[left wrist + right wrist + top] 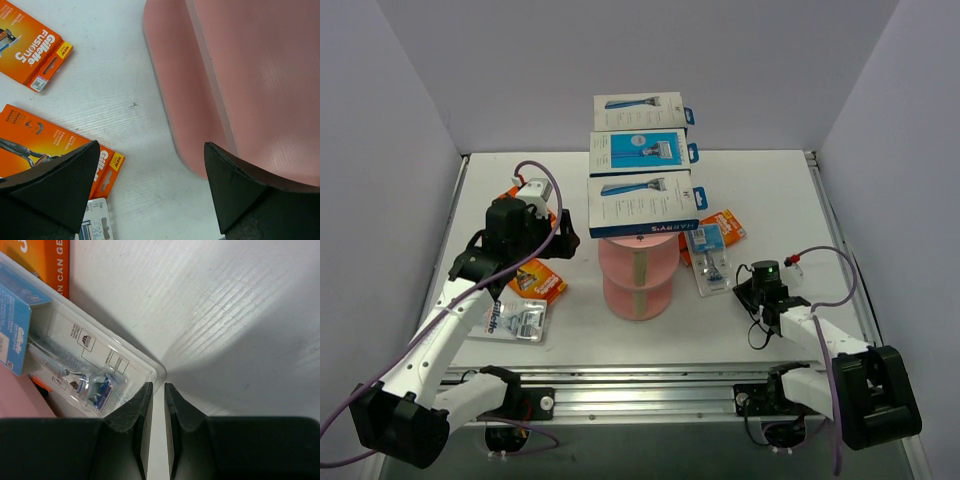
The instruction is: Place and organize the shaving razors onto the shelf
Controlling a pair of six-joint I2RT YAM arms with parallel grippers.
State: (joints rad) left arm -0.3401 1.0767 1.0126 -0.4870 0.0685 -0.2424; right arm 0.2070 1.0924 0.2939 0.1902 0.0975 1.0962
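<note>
Clear blister pack (75, 355) lies flat on the worktop (790, 200), just right of the shelf (620, 262), against an orange card (725, 228). Its long axis runs roughly near–far, blue card end far, cartridge end near. It is likely light, stiff and slick, with a thin rim, so best pinched at the near corner. Right gripper (158, 386) is at that corner, fingers almost pressed together, holding nothing. Left gripper (150, 150) is spread wide and empty, left of the shelf. Three Harry's boxes (642, 205) sit on the top tier.
</note>
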